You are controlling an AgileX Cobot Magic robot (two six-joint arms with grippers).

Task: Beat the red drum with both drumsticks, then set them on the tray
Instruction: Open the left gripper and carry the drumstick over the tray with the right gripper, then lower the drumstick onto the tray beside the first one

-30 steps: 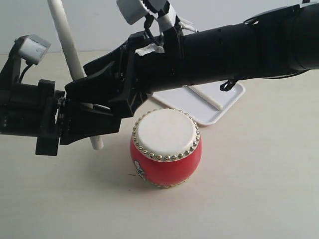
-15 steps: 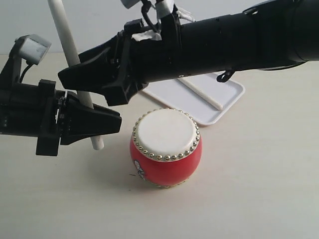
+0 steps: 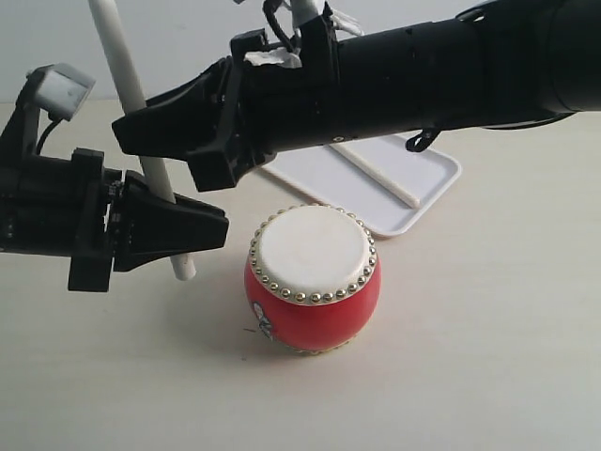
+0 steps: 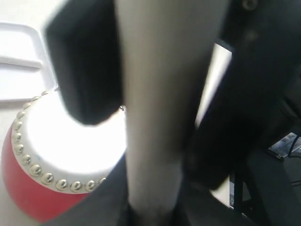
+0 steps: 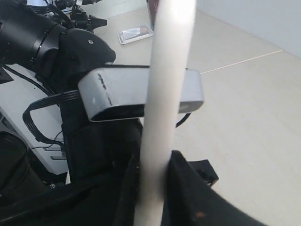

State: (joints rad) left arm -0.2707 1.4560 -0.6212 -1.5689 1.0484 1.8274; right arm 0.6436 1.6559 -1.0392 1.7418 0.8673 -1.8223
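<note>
Beige worktop (image 3: 470, 366): stick (image 3: 125, 85) near-upright left of drum (image 3: 313, 277), left end effector (image 4: 157, 108) clamped on it low, right end effector (image 5: 153, 183) pinching it higher. Tray (image 3: 324, 183) behind drum, your right arm (image 3: 451, 75) nearer.

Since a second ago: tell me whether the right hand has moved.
Yes. The right hand has risen, away from the drum, and now sits around the stick.

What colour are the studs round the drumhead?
Gold studs on the glossy red drum; exterior view.
</note>
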